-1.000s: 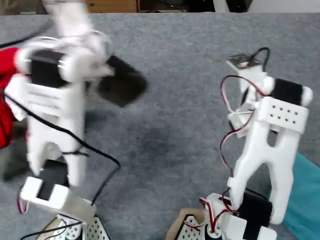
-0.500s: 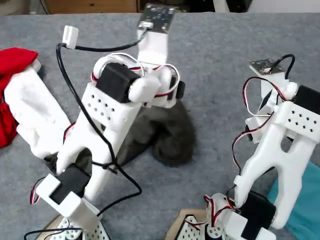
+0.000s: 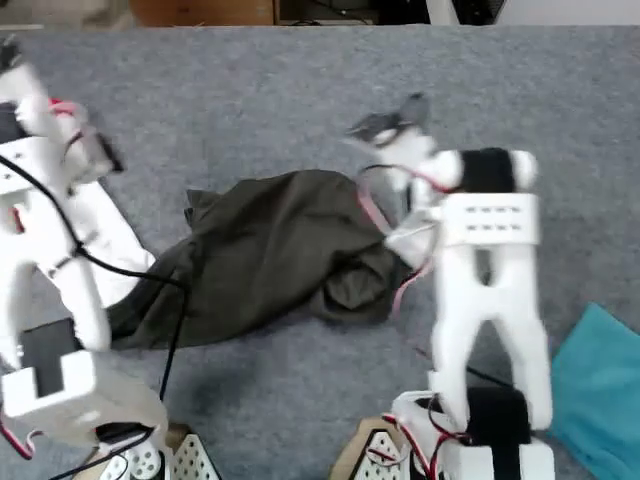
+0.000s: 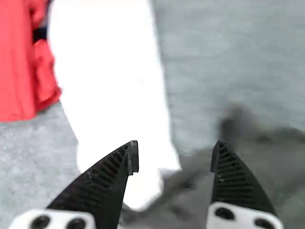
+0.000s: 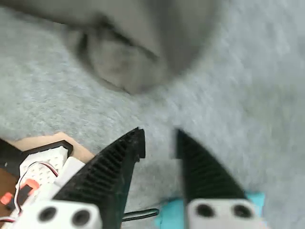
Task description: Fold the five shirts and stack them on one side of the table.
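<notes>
Dark shirt point(image 3: 270, 250) lies crumpled on felt point(image 3: 300, 90); left gripper point(image 4: 175, 145) wide, right gripper point(image 5: 159, 136) barely parted, both empty.

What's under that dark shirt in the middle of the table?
The grey table shows all around the dark shirt, and a white piece meets one edge. Whatever lies beneath is hidden by the cloth.

A table point(image 3: 300, 80) covered in a grey, felt-like cloth was seen across the high view, evenly lit, with only soft shadows cast on it. Beyond the table's far edge a piece of brown wooden furniture point(image 3: 205, 11) was made out, a dark gap point(image 3: 350, 10) was seen beside it, and further along that edge a white surface point(image 3: 560, 10) was shown
</notes>
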